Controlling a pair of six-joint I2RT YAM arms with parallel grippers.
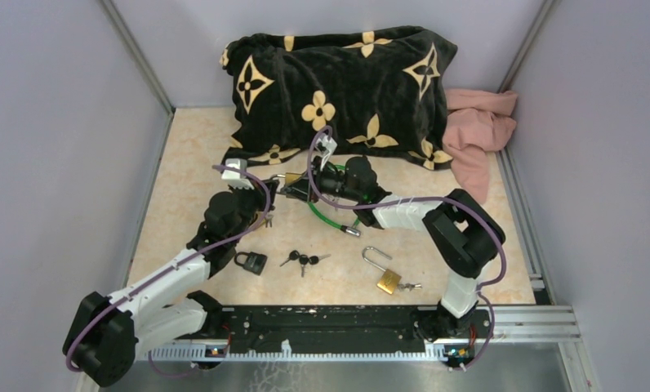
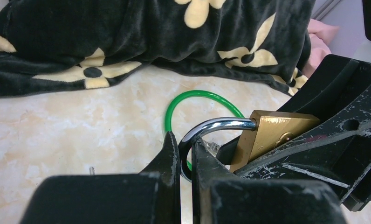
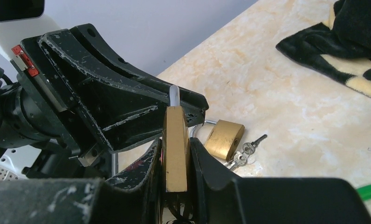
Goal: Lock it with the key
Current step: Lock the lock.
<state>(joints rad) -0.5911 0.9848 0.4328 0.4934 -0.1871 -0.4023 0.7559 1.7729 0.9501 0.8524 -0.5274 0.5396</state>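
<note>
A brass padlock is held edge-up above the table between both grippers. My right gripper is shut on its brass body. My left gripper is shut on its silver shackle. In the top view the two grippers meet mid-table, the left and the right, just in front of the dark blanket. A loose bunch of keys lies on the table nearer the arm bases. I cannot see a key in the held padlock.
A green cable loop lies under the right gripper. A small black padlock and an open brass padlock with keys lie nearer the front. Another brass padlock with keys lies by the left gripper. A black flowered blanket and a pink cloth lie at the back.
</note>
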